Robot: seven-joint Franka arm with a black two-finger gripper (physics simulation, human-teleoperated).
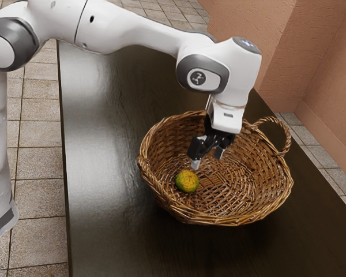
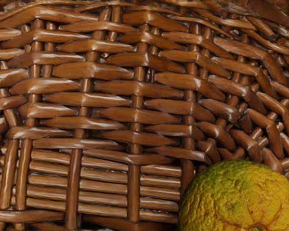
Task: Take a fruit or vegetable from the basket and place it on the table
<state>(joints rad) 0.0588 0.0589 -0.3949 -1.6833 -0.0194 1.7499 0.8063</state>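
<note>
While the white arm (image 1: 132,26) comes in from the upper left of the exterior view, its black gripper (image 1: 207,160) points down into the wicker basket (image 1: 271,199), right of the frame's middle. The jaws are spread, with a clear gap between their pale tips and nothing pinched in them. Just beside the nearer tip, slightly lower and to the left in the exterior view, is the round fruit (image 1: 187,181), green and yellow-orange. It lies inside the basket, on the woven bottom, near the wall on the exterior view's left; whether it touches that wall, I cannot tell.

In the wrist view the fruit has rough, pitted skin, greener on one side and more yellow on the other, with a small stem mark. Next to it run the straight slats of the basket's bottom, and beyond those rises the woven wall.

The basket stands upright on the dark desk (image 1: 101,173), which runs through the middle of the exterior view. A looped handle (image 1: 287,137) rises at the basket's upper right. Pale tiles (image 1: 40,164) cover the floor at the left, and a salmon-coloured wall (image 1: 265,52) fills the upper right.
</note>
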